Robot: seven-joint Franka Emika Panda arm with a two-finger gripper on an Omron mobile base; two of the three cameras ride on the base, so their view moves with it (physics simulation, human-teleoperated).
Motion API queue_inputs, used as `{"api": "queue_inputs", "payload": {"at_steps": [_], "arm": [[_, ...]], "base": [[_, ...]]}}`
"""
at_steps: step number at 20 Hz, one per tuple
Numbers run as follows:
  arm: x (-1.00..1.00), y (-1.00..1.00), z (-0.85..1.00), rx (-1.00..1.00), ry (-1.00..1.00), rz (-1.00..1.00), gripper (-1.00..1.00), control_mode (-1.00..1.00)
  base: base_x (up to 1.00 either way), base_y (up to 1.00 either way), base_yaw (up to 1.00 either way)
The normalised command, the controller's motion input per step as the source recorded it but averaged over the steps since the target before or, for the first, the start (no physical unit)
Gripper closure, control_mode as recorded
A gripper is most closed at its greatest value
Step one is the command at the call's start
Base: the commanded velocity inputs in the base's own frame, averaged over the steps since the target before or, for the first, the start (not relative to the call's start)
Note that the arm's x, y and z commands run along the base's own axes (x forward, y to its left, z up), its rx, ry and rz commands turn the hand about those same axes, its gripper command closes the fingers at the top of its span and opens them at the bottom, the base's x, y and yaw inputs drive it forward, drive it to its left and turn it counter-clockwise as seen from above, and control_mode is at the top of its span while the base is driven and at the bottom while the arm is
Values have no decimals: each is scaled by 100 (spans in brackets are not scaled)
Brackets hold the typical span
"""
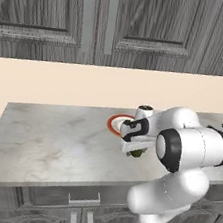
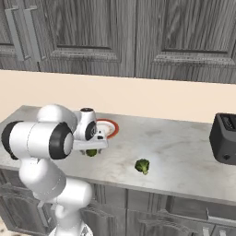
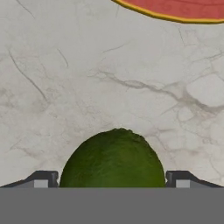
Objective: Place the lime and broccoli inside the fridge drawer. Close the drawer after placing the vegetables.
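Two dark fingertips of the end effector (image 3: 113, 178) stand spread, flanking the small, dark green lime (image 3: 113, 159) centred between them on the marbled grey tabletop (image 3: 65, 78); nothing pinched yet

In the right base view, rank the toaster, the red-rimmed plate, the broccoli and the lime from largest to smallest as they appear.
1. Toaster, cut by the frame edge.
2. Red-rimmed plate, partly behind the arm.
3. Broccoli.
4. Lime, mostly hidden under the gripper, so its place against the broccoli is unsure.
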Motion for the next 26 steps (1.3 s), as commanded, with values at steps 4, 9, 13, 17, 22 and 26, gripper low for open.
{"api": "queue_inputs", "payload": {"at_steps": [4,9,13,17,22,26], "arm": [[0,0,-17,0,0,0,100,-100],[-6,-8,3,1,0,0,100,-100],[-50,-41,89,0,-4,0,100,-100],[-43,-30,100,0,-3,0,100,-100],[-61,-19,100,0,-12,0,100,-100],[-65,-6,90,0,-13,0,100,-100]], "base": [[0,0,0],[0,0,0],[0,0,0],[0,0,0],[0,0,0],[0,0,0]]}}
